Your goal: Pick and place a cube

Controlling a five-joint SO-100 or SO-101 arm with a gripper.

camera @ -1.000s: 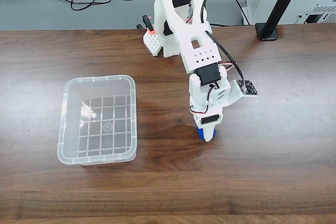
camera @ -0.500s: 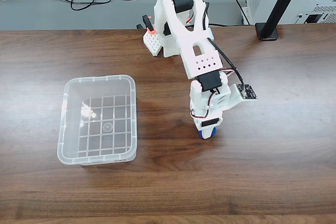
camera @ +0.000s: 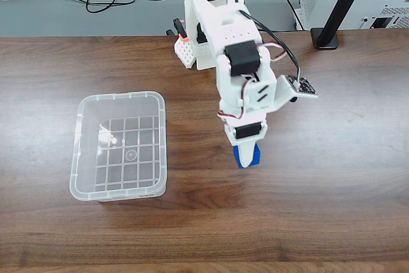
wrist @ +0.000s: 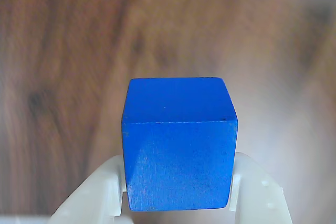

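Observation:
The bright-blue cube sits squarely between my two white fingers in the wrist view, with blurred wood grain behind it. In the fixed view the cube hangs below the white arm, lifted a little off the table, right of the bin. My gripper is shut on the cube.
A clear plastic bin with a gridded floor stands on the left of the brown wooden table. The arm's white base is at the back centre. A black stand foot and cables lie at the back edge.
The arm has pulled up and back towards its base, lifting the blue cube off the table and a little to the left; more of the cube now shows under the gripper.

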